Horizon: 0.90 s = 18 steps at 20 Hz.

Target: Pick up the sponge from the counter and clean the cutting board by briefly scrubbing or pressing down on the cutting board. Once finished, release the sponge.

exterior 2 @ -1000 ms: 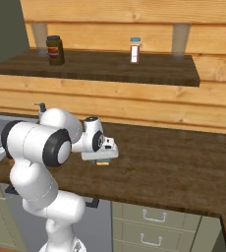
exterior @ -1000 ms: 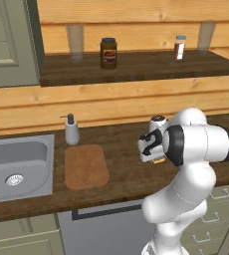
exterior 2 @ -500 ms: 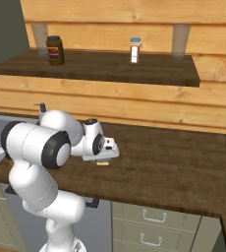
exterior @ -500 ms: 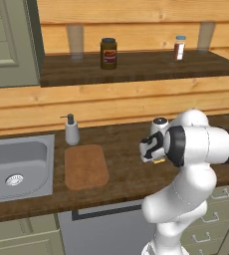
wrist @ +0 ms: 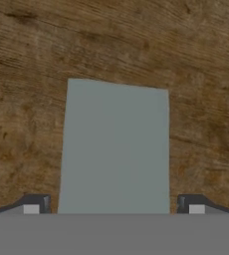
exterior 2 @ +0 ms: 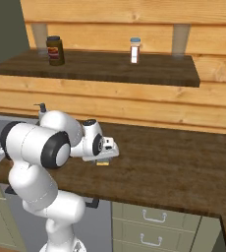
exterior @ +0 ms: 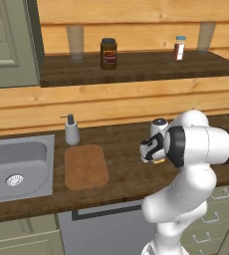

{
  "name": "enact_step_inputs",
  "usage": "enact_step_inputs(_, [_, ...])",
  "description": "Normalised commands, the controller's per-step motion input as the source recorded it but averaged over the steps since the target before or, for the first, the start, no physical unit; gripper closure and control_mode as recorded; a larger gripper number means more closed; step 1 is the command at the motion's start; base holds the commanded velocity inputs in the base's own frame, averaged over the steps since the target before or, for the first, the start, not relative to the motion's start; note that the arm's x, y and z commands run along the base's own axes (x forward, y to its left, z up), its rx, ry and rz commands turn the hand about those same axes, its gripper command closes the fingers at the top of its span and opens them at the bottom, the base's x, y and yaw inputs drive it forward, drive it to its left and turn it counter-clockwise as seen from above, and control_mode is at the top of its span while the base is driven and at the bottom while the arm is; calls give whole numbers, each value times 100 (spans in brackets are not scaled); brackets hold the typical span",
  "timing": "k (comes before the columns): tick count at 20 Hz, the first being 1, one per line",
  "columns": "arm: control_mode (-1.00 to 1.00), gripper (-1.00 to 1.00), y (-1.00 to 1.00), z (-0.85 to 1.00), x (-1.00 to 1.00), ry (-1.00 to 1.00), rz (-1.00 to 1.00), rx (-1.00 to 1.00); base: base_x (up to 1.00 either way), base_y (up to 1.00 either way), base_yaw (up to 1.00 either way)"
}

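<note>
Pincer point(wrist: 114, 204) spread, a tip on each side of the sponge point(wrist: 114, 149) on desk point(wrist: 196, 60); likely light, squashy; pinch long sides mid-height

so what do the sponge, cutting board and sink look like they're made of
Sponge: flat matte grey-blue top, likely a scouring layer; a yellow sliver shows under the hand in the base views. Cutting board: reddish-brown wood, matte, faint grain. Sink: grey brushed-looking metal, probably steel, with a round drain.

Shelf and sink surroundings — non-task items

A dark jar point(exterior: 108, 53) and small bottle point(exterior: 179, 48) are sitting on the shelf point(exterior: 136, 67) — a soap dispenser point(exterior: 71, 130) is standing beside the sink point(exterior: 17, 164).
</note>
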Motion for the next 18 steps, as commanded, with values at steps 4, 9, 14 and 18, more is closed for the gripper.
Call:
enact_step_inputs(4, [-100, -100, 0, -14, 0, 0, 0, 0, 0, 0, 0])
enact_step_inputs(9, [-100, 100, -1, -19, 0, 0, 0, 0, 0, 0, 0])
enact_step_inputs(14, [-100, 100, -4, -15, -2, 0, 0, 0, 0, 0, 0])
enact_step_inputs(18, [-100, 100, -2, -5, -7, -2, 0, 0, 0, 0, 0])
